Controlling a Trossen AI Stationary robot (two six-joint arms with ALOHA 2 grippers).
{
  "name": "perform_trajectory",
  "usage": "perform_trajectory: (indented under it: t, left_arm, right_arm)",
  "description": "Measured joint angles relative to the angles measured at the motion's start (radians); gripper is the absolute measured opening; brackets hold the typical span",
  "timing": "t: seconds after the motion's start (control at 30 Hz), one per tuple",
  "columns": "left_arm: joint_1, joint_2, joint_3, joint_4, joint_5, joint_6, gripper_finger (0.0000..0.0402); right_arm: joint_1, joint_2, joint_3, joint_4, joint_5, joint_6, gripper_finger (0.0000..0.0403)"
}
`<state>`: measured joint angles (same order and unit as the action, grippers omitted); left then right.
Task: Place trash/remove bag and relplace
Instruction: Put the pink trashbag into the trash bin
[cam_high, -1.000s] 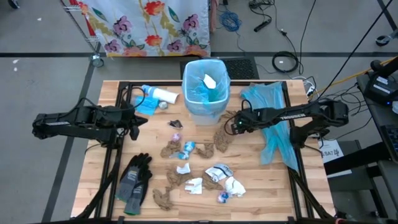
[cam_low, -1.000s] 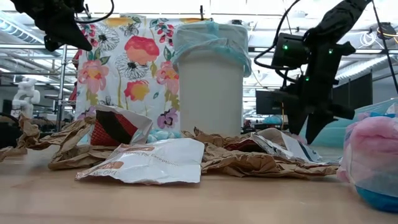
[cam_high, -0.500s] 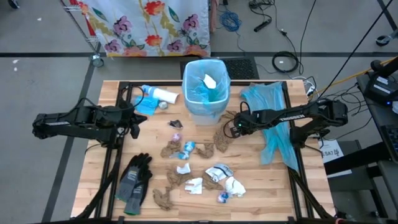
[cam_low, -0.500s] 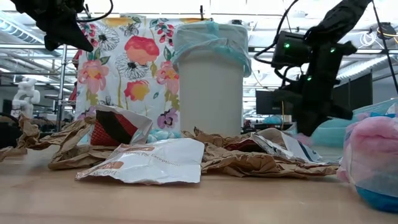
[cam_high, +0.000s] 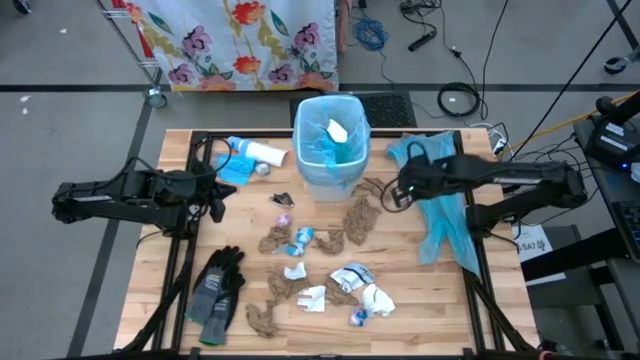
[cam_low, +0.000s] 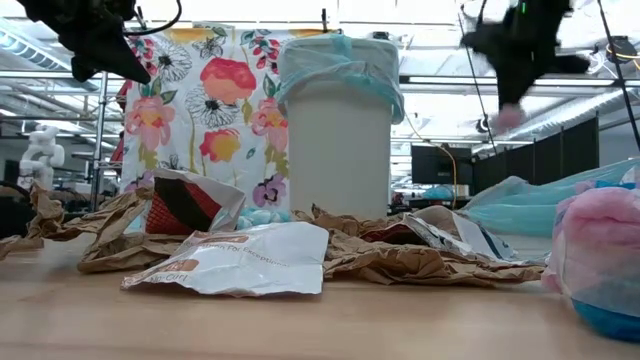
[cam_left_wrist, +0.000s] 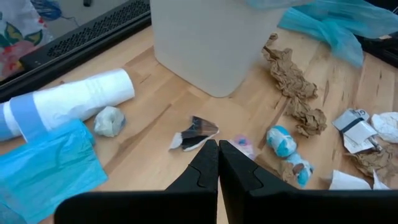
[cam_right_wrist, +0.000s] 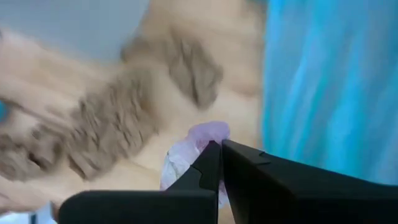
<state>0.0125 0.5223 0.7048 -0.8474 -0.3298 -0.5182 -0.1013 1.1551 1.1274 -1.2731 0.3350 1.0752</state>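
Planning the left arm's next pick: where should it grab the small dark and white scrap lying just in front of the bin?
Probably its raised dark tip, from straight above. The scrap lies nearly flat on bare wood with clear space around it, and the left pincer, shut, hangs well up and off to the left of it.

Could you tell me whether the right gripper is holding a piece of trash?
Yes, the right gripper is shut on a pale pink-white wad, pinched between its fingertips in the right wrist view.
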Motion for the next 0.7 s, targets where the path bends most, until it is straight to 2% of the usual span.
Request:
perform_trajectory:
  t: [0.1, 0.37, 0.53, 0.7]
  left_arm:
    - [0.0, 0.001, 0.0, 0.0, -0.001, 0.0, 0.0006]
    - [0.0, 0.001, 0.0, 0.001, -0.005, 0.0, 0.0006]
    - [0.0, 0.001, 0.0, 0.001, -0.005, 0.0, 0.0006]
    - [0.0, 0.001, 0.0, 0.0, -0.005, 0.0, 0.0006]
  right_arm:
    - [-0.003, 0.0, 0.15, -0.063, 0.063, -0.057, 0.0]
    - [-0.037, 0.087, 0.509, 0.032, 0.169, -0.332, 0.0]
    - [-0.068, 0.211, 0.629, 0.187, 0.159, -0.542, 0.0]
    - [-0.097, 0.334, 0.668, 0.422, 0.154, -0.738, 0.0]
